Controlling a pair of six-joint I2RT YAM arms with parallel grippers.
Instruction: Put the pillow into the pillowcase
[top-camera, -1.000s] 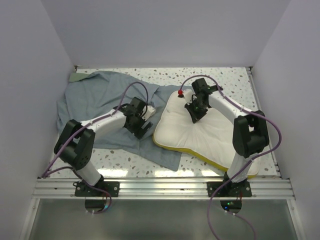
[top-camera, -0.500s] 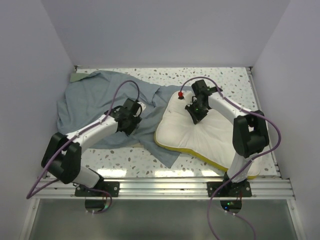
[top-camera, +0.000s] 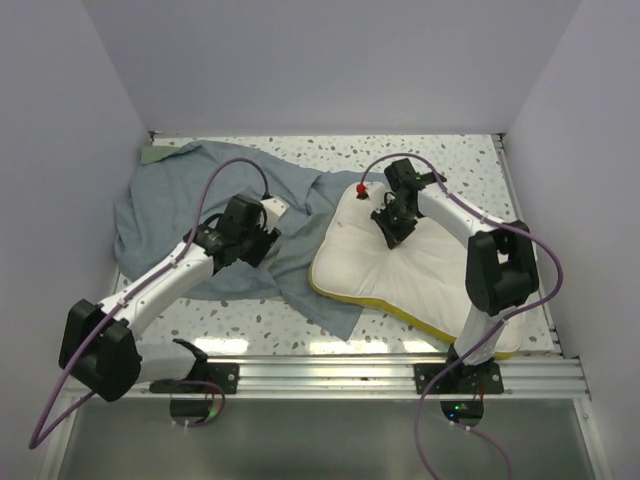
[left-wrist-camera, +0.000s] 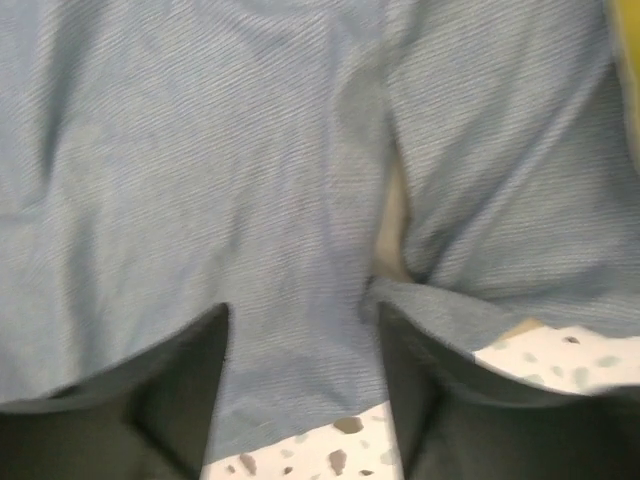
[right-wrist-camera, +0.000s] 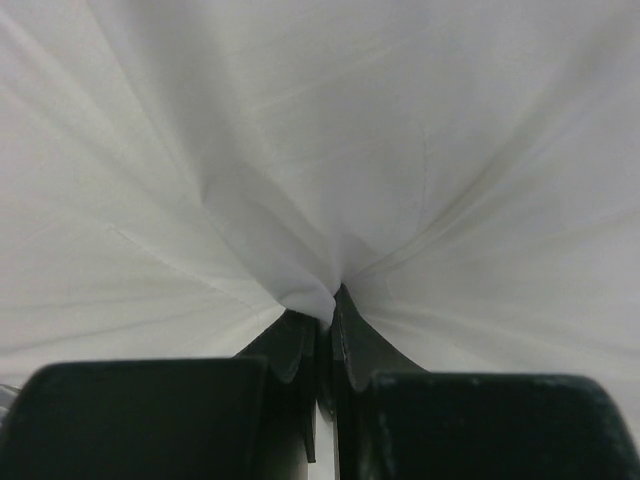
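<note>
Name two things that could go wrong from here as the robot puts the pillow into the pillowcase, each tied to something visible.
1. The right hand pinches only a small tuck of the pillow top cloth; pulling may let it slip free rather than move the pillow.
2. The left hand stands open over the flat, wrinkled pillowcase; closing may catch both layers, keeping the mouth shut.

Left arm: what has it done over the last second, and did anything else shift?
The left gripper rose off the pillowcase, drifting slightly left, away from the pillow; its jaws stand open, gripping nothing. The right gripper stayed shut on the pillow's cream top; the pillow did not move.
</note>
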